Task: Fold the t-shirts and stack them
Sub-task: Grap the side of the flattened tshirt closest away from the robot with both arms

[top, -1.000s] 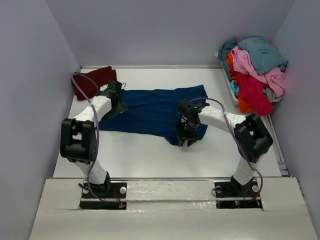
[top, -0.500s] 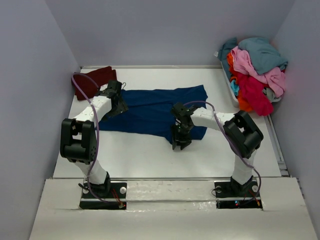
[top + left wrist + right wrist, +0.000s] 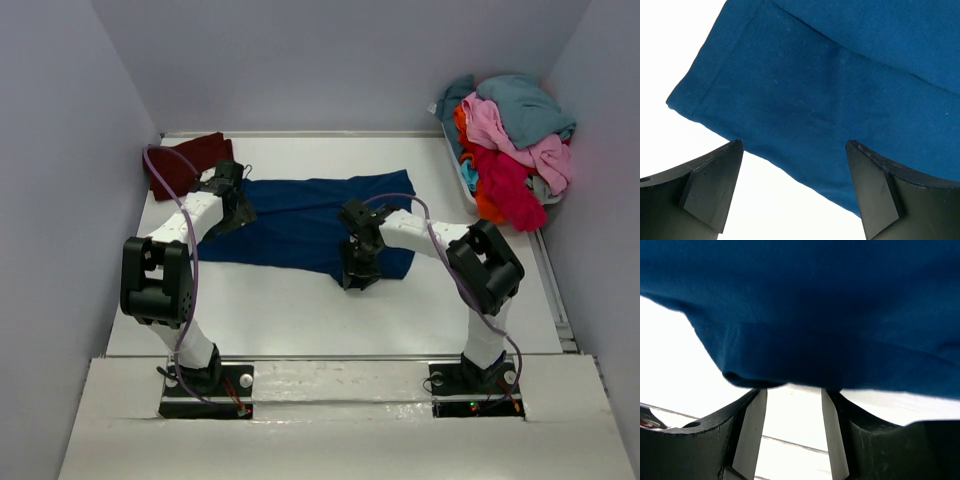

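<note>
My right gripper [image 3: 790,390] has its fingers part-way apart. White tabletop shows through the gap, but the tips are hidden behind a rolled edge of the navy blue t-shirt [image 3: 300,215], so I cannot tell whether they pinch the cloth or only sit under it. From above, that gripper is at the shirt's near edge, towards its right end.

My left gripper [image 3: 792,145] is wide open and holds nothing. Its fingers hover over a stitched corner of the same shirt at its left end, with open air between them and the cloth.

The navy shirt lies spread across the middle of the table as a long band running left to right. It is flattened, though I judge it only partly folded at best: it is far too long to stack. No print shows on the upper face.

At the far left corner, just beyond the left arm's wrist, a dark maroon t-shirt [image 3: 185,162] lies in a compact patch. I take it for a finished fold and the start of the stack.

At the far right corner sits a loose heap of t-shirts [image 3: 515,130] in teal, pink, red and orange, none of them folded.

So I reckon the task is early: one shirt looks done, one is in hand, and the heap is all to come.
</note>
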Controlling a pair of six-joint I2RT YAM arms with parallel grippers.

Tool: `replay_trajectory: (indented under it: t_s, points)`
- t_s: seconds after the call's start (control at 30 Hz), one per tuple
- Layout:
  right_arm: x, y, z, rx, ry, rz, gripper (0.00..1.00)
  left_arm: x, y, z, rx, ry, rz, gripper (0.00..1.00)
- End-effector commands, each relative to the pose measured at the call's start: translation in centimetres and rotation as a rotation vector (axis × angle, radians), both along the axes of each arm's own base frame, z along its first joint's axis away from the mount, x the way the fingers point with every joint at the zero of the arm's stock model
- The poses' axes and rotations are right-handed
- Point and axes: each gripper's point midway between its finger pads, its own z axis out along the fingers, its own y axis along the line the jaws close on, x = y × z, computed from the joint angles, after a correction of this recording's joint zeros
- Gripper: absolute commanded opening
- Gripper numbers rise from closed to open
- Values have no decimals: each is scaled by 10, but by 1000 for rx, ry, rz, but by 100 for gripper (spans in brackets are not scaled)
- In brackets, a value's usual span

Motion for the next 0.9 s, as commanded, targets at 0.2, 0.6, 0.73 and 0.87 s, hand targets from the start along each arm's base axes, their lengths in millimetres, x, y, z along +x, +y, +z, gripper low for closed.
replay_trajectory:
  t_s: [0.2, 0.6, 0.73, 0.87]
  points:
    - [-13, -10, 57, 34, -60, 13, 54, 8, 0, 9, 9, -26, -9, 95]
    - [-12, -10, 16, -3, -20, 7, 54, 10, 2, 15, 25, -31, -14, 95]
    - [-6, -13, 14, -4, -33, -24, 54, 10, 2, 16, 29, -31, -16, 95]
    - [-3, -15, 11, 1, -27, -37, 54, 10, 3, 13, 31, -25, -18, 95]
